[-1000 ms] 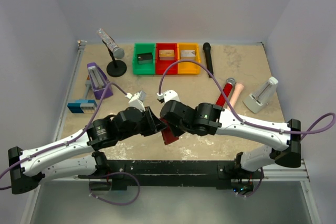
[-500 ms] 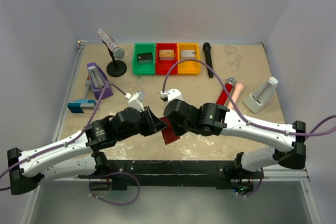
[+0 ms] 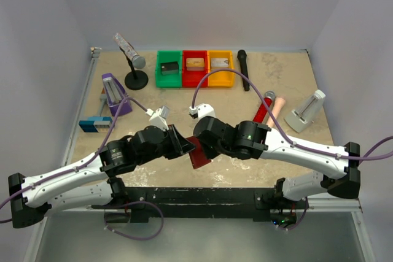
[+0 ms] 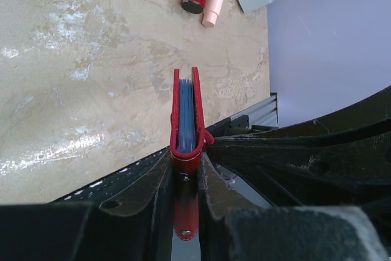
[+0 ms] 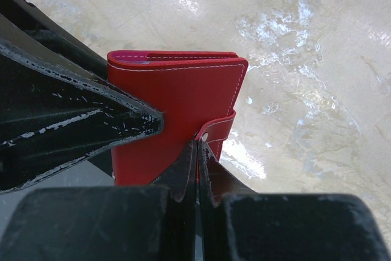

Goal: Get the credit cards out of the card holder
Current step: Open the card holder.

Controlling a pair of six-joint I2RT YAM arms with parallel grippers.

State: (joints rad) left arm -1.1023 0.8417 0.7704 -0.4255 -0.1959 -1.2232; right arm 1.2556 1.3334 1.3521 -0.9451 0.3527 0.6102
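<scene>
The card holder (image 3: 198, 153), a dark red folded wallet, is held above the table's near edge between both arms. My left gripper (image 3: 183, 145) is shut on its spine end; the left wrist view shows the wallet edge-on (image 4: 186, 114), blue inner pockets between its red covers, clamped at my gripper (image 4: 185, 164). My right gripper (image 3: 201, 142) is shut on the small red tab strap (image 5: 219, 129), pinched at my gripper (image 5: 199, 146) beside the wallet's cover (image 5: 177, 105). The credit cards are hidden inside the closed wallet.
Green (image 3: 168, 78), red (image 3: 195, 78) and yellow (image 3: 221, 78) bins with blocks stand at the back. A microphone stand (image 3: 136, 79), black microphone (image 3: 243, 69), red microphone (image 3: 263, 108), purple metronome (image 3: 114, 94), grey metronome (image 3: 307, 112) and blue block (image 3: 95, 124) lie around.
My right arm has shifted slightly to the right while its gripper stays at the tab strap. The wallet and my left gripper have barely moved.
</scene>
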